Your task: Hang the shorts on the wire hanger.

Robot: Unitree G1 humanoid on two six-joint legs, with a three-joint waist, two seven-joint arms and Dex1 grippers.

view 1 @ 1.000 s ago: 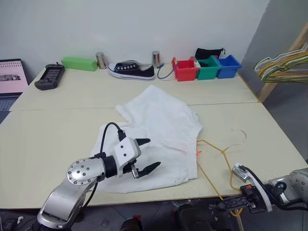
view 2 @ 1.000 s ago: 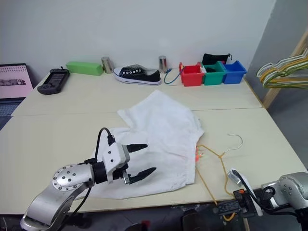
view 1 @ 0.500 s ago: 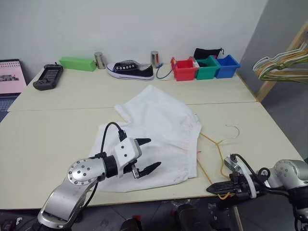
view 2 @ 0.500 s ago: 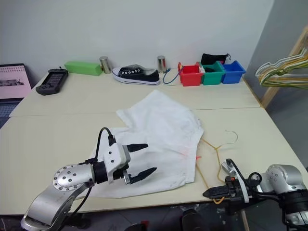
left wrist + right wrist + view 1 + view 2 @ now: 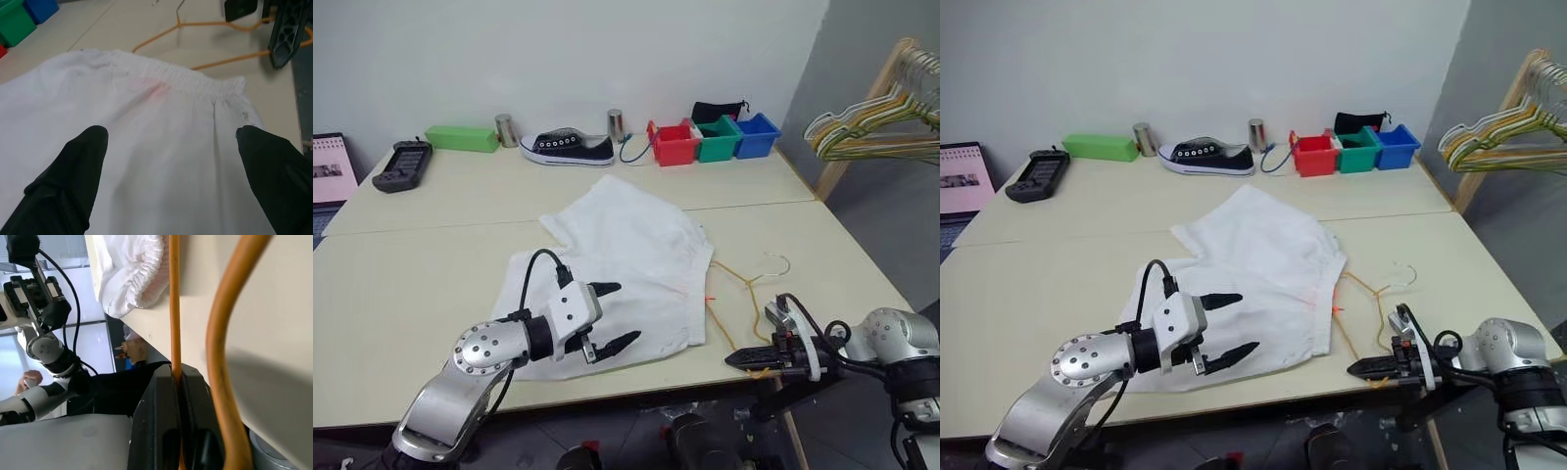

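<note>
The white shorts lie flat in the middle of the table, their gathered waistband toward the right. The thin yellow wire hanger lies on the table just right of the waistband, its hook pointing away from me. My right gripper is at the table's front edge, shut on the hanger's near wire, which runs between its fingers. My left gripper hovers open over the near part of the shorts, with nothing between its fingers.
Along the back edge stand a black sneaker, red, green and blue bins, two metal cans, a green box and a black device. A bunch of hangers hangs on a wooden rack at the right.
My right gripper, shut on the hanger, has come forward to the table's front edge, sliding the hanger slightly. The camera has swung right. The left gripper has stayed put.
</note>
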